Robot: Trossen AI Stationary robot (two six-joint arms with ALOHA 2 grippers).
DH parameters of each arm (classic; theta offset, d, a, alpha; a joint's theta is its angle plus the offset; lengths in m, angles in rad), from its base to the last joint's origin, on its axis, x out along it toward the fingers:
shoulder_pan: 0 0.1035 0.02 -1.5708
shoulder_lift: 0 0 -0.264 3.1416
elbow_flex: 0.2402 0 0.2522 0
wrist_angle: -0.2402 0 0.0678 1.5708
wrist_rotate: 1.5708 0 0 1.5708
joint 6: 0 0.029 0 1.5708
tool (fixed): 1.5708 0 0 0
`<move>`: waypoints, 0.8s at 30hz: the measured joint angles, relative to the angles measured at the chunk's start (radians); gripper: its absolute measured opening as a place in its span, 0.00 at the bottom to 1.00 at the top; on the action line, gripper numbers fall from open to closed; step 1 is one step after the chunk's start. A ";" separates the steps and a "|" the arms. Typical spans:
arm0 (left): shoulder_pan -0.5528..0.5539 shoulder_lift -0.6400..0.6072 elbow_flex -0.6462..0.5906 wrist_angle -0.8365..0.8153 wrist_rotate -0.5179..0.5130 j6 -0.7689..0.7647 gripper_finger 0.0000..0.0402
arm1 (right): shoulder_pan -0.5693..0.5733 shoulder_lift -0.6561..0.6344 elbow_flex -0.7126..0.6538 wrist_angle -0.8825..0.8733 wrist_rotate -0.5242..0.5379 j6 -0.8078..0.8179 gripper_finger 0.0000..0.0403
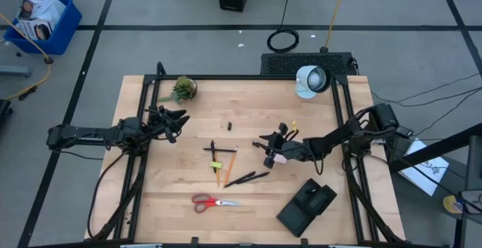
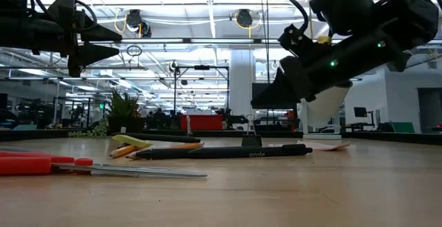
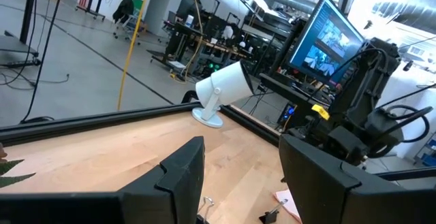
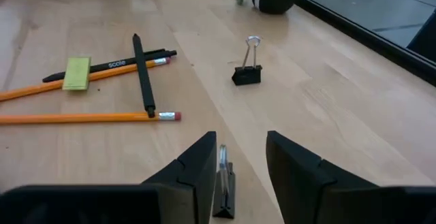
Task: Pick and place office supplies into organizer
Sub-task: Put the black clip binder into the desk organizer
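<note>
My right gripper [image 1: 268, 144] [image 4: 240, 141] hovers open near the table's middle. A black binder clip [image 4: 224, 183] stands on the wood between its fingers, close beside one of them; I see no touch. A second clip [image 4: 247, 72] stands farther off. Two orange-yellow pencils [image 4: 88, 118] and crossed black pens [image 4: 142, 74] lie left of it, with a small yellow-green piece [image 4: 77, 73] among them. The pink sticky pad [image 2: 324, 145] lies under the right arm. Red-handled scissors [image 1: 213, 201] lie near the near edge. The black organizer [image 1: 305, 206] sits near-right. My left gripper [image 1: 175, 118] [image 3: 242, 146] waits open, raised, far-left.
A small green potted plant [image 1: 183, 89] stands at the far-left corner, just beyond my left gripper. A round white lamp [image 1: 310, 80] stands far-right, with a black box with cables [image 1: 307, 63] behind it. Bare wood lies between the scissors and the organizer.
</note>
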 joint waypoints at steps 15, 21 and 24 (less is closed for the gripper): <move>0.000 0.000 0.000 0.000 0.000 -0.001 0.49 | -0.014 0.069 0.001 0.099 -0.076 0.011 0.30; 0.000 0.000 0.000 0.000 0.000 -0.001 0.49 | -0.028 0.070 0.001 0.077 -0.074 0.031 0.29; 0.000 0.000 0.000 0.000 0.000 -0.001 0.49 | -0.038 0.070 0.001 0.049 -0.076 0.061 0.28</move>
